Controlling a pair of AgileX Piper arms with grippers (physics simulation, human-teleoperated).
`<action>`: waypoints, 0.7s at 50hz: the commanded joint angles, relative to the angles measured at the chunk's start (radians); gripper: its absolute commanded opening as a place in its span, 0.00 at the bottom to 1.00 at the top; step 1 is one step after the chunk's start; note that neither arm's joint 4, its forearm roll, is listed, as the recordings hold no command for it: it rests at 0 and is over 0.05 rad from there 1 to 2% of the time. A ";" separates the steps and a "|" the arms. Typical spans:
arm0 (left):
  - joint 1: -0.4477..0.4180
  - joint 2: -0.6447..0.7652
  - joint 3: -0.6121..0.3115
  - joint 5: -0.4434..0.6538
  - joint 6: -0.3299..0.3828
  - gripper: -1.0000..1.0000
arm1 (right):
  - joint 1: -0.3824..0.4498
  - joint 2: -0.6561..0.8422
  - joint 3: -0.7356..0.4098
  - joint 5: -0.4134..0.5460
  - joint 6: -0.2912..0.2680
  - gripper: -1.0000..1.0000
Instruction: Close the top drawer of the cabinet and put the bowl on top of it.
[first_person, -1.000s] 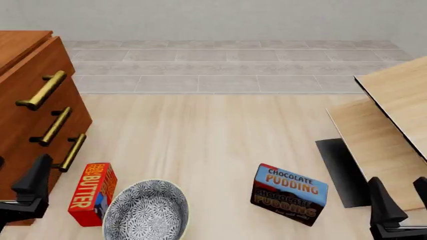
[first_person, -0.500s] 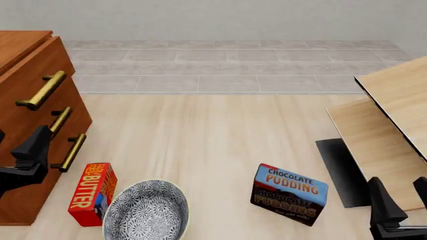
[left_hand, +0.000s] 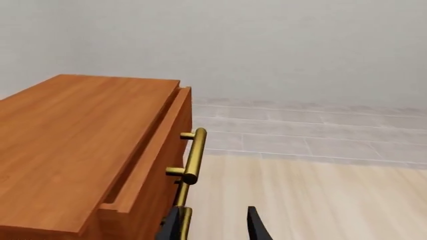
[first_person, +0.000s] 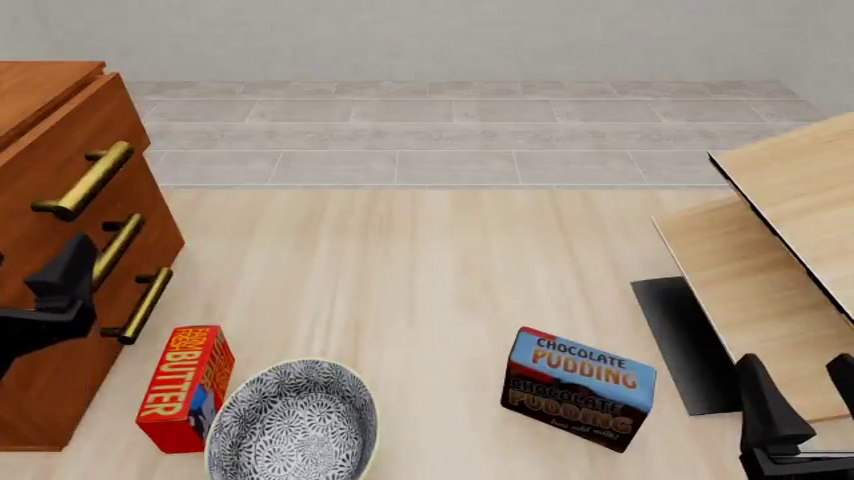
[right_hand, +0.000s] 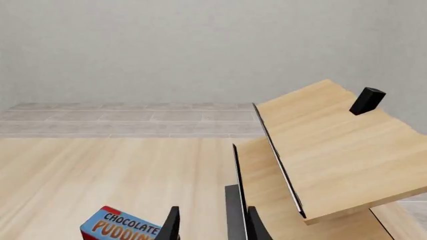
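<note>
Reddish-brown wood fills the left of the front view: the cabinet (first_person: 54, 300) stands at the counter's (first_person: 400, 290) left edge, its top drawer (first_person: 80, 150) pulled a little proud of the two below. The left wrist view shows what the front view cannot — the drawer's open slot along the cabinet top (left_hand: 73, 135), and the brass handle (left_hand: 193, 155) jutting off the front. The left gripper (first_person: 54, 290) hangs close in front of the drawer fronts, level with the middle handle; its jaws stand apart with nothing between them, both tips showing in the wrist view.

The bowl (first_person: 294, 420) sits near the counter's front edge, just beside a red butter box (first_person: 184, 385) that stands between it and the cabinet. A chocolate pudding box (first_person: 581, 385) stands well apart to the right, with open counter between the two and beyond them.

The right gripper (first_person: 787, 420) is low at the right edge, near pale wood furniture (first_person: 787, 230) — the right wrist view shows its tilted panels (right_hand: 333, 145) and the pudding box corner (right_hand: 123, 227). Its jaws are parted and empty.
</note>
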 joint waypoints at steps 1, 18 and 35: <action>0.032 0.035 0.002 -0.030 -0.021 1.00 | 0.000 -0.013 -0.001 0.012 0.000 1.00; 0.067 0.029 0.020 -0.044 -0.036 1.00 | 0.000 -0.012 -0.001 0.012 0.000 1.00; 0.118 0.049 0.021 -0.060 -0.054 1.00 | 0.000 -0.013 -0.001 0.012 -0.001 1.00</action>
